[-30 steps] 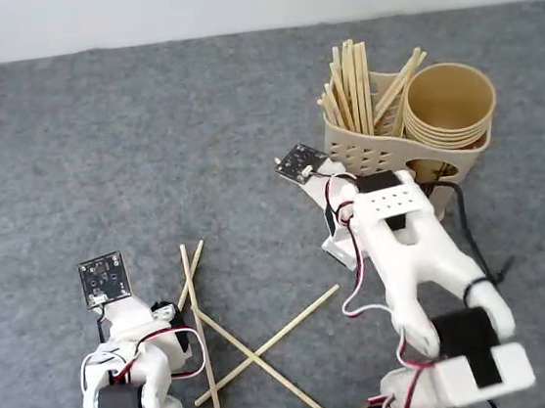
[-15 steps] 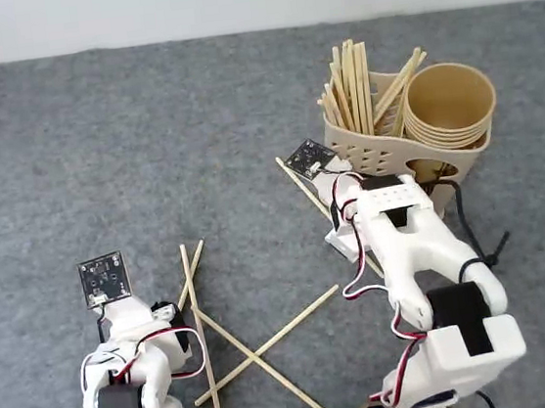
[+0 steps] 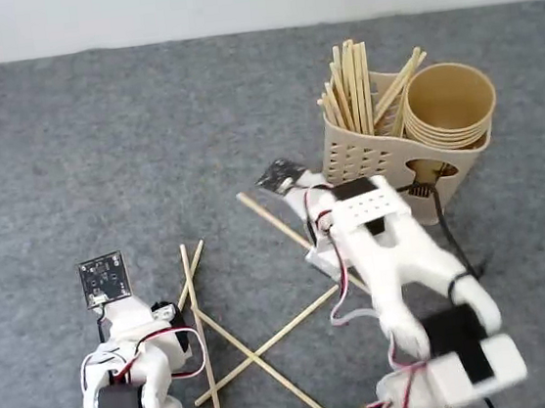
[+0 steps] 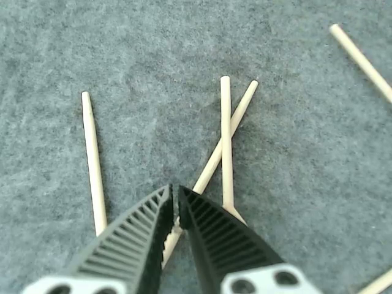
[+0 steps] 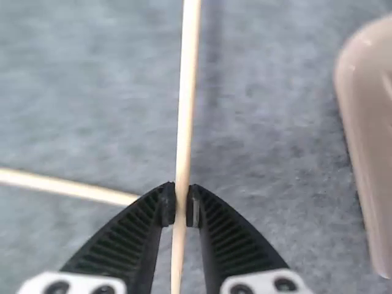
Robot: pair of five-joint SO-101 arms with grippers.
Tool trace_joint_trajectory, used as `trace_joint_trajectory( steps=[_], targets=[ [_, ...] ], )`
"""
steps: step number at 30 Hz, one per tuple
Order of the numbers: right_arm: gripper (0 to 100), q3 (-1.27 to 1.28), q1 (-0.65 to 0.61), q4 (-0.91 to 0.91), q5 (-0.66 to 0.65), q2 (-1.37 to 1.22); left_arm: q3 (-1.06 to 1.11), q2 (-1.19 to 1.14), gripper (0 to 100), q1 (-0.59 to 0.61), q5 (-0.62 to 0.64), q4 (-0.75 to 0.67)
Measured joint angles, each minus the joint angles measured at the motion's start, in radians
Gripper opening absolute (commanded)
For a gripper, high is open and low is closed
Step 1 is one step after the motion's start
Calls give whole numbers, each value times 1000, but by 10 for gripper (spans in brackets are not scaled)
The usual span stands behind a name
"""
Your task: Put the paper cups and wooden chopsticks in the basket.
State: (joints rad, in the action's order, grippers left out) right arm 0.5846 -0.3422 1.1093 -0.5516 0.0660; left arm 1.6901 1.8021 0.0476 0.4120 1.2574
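My right gripper [image 5: 180,205] is shut on a wooden chopstick [image 5: 188,92] held just above the grey mat. In the high view that chopstick [image 3: 269,216] slants out to the left of the right arm [image 3: 374,227], left of the beige basket [image 3: 366,159]. The basket holds a stack of paper cups [image 3: 450,105] and several upright chopsticks [image 3: 350,77]. My left gripper [image 4: 174,197] is shut, its tips low over two crossed chopsticks [image 4: 226,131] on the mat. Several more loose chopsticks [image 3: 269,342] lie between the two arms.
A grey mat [image 3: 98,145] covers the table, bare at the back left. The basket's wall [image 5: 367,153] stands close beside the right gripper. One chopstick [image 4: 92,159] lies alone beside the left gripper, another [image 4: 361,58] farther off.
The right arm has swung left, away from the basket, carrying the chopstick, whose far end now points further left. The left arm has not moved.
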Motion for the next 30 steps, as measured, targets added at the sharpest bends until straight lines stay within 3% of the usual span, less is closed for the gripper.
trace_joint_trajectory(
  steps=[8,16,21,30],
  targets=[
    [8,0,-110,170,80,407,0,0,14,0,0,0],
    [8,-17,-100,147,150,763,0,0,14,0,0,0],
    [8,-127,-23,41,219,790,0,0,14,0,0,0],
    [8,-124,130,-344,308,798,0,0,14,0,0,0]
  ],
)
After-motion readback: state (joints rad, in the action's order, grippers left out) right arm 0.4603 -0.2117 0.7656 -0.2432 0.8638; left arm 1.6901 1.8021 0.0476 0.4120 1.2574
